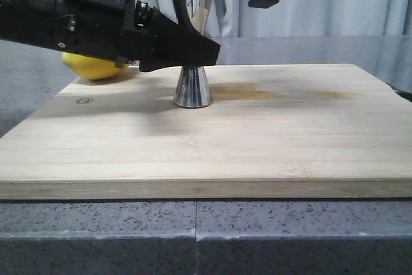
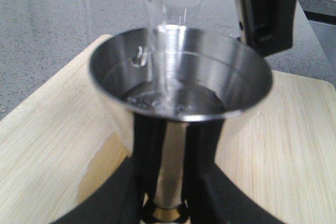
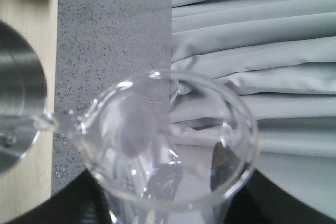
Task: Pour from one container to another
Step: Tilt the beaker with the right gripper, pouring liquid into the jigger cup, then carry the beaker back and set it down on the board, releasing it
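Front view: left gripper [image 1: 193, 53] reaches in from left of frame, jaws clamped on jigger [image 1: 192, 88] waist, steadying it upright at centre of board [image 1: 257, 146]; lemon [image 1: 96, 66] behind arm.

Left wrist view: clear stream [image 2: 157, 24] falls from top of frame into jigger cup, liquid pooling.

Right wrist view: beaker [image 3: 168, 150] tipped, lip over jigger rim at left edge; right jaws clamped on beaker base at bottom of frame.

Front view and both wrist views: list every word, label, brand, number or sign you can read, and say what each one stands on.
No text can be read in any view.
Wooden board: a small round stamped mark near its left rear corner, too small to read.
Beaker: faint marks on the glass in the left wrist view, too blurred to read.
Jigger: an inner line, no numbers.
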Tool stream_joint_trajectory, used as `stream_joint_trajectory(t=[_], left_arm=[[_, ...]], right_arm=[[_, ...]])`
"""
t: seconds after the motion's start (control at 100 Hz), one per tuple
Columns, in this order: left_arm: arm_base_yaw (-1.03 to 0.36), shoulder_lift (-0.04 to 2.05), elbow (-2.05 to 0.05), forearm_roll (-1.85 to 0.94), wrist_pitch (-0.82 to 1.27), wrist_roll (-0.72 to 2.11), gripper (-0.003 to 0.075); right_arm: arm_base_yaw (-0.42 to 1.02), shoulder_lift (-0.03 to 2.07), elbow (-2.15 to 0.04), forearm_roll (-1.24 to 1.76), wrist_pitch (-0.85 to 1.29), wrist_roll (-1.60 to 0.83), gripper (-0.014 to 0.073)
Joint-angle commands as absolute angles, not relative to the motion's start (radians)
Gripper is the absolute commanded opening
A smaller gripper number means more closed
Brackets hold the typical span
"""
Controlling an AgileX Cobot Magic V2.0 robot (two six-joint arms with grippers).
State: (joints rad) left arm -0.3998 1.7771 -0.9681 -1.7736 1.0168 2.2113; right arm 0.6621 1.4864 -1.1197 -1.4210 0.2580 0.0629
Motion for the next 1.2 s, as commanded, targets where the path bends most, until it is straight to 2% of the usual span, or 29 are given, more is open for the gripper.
stream_joint_trajectory(t=[0.0, 0.52, 0.93, 1.08, 1.19], left_arm=[[-0.405, 1.740, -0.994, -1.851, 1.077, 2.210, 0.0122], [-0.405, 1.740, -0.994, -1.851, 1.077, 2.210, 0.0122], [-0.405, 1.740, -0.994, -1.851, 1.077, 2.210, 0.0122], [-0.405, 1.740, -0.994, -1.851, 1.077, 2.210, 0.0122], [-0.405, 1.740, -0.994, -1.851, 1.077, 2.210, 0.0122]], right_arm=[[0.664, 1.452, -1.157, -1.465, 0.250, 0.061, 0.0267], [0.664, 1.452, -1.157, -1.462, 0.244, 0.122, 0.0267], [0.660, 1.441, -1.157, -1.399, 0.304, 0.620, 0.0267], [0.584, 1.410, -1.147, -1.375, 0.274, 0.827, 0.0267], [0.481, 1.373, -1.105, -1.369, 0.146, 0.959, 0.0267]])
